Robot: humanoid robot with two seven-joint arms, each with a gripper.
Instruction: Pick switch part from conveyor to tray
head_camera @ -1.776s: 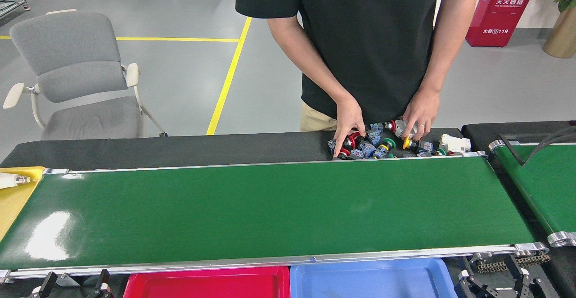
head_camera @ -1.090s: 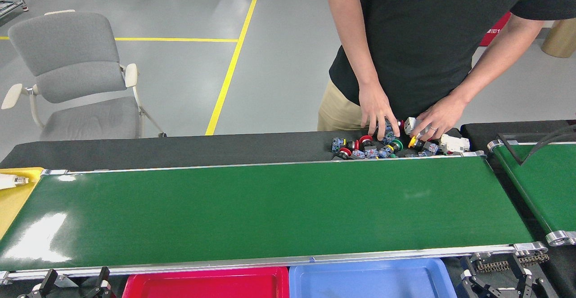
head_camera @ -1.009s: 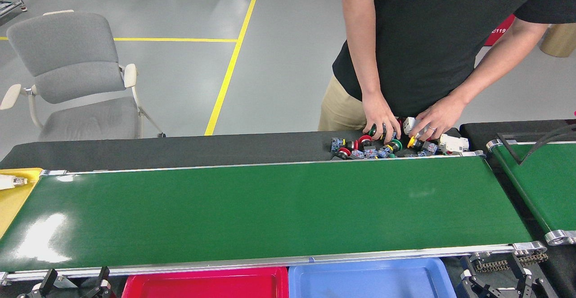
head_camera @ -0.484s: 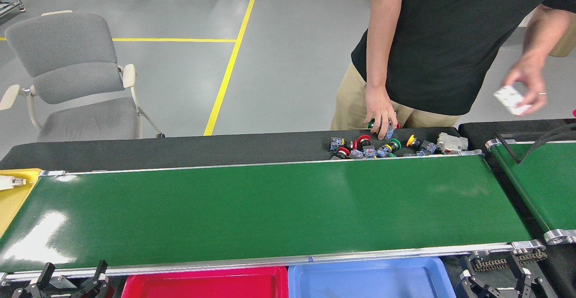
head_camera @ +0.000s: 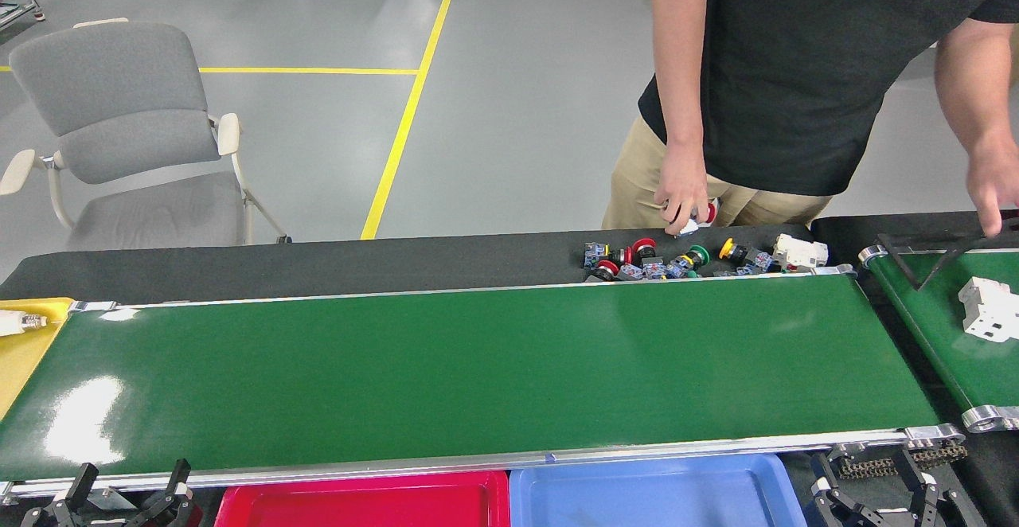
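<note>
The conveyor (head_camera: 478,376) is a long glossy green belt across the middle, with nothing lying on it. A pile of switch parts (head_camera: 657,263) with red, green and yellow caps sits on the black foam behind its far rail, beside a white part (head_camera: 800,252). Another white switch part (head_camera: 985,309) lies on the smaller green belt (head_camera: 939,328) at the right. A red tray (head_camera: 366,503) and a blue tray (head_camera: 653,495) stand below the near rail. My left gripper (head_camera: 131,479) and right gripper (head_camera: 874,491) are low at the bottom edge, both open and holding nothing.
A person in a black shirt stands behind the conveyor. One hand (head_camera: 683,191) holds a red-capped part above the pile; the other hand (head_camera: 993,193) touches the black guide over the small belt. A yellow tray (head_camera: 24,352) is at the left end, a grey chair (head_camera: 127,129) beyond.
The person stepped right, carried a white part from the pile and set it on the small right belt. The other hand lifted a part from the pile. My grippers barely moved.
</note>
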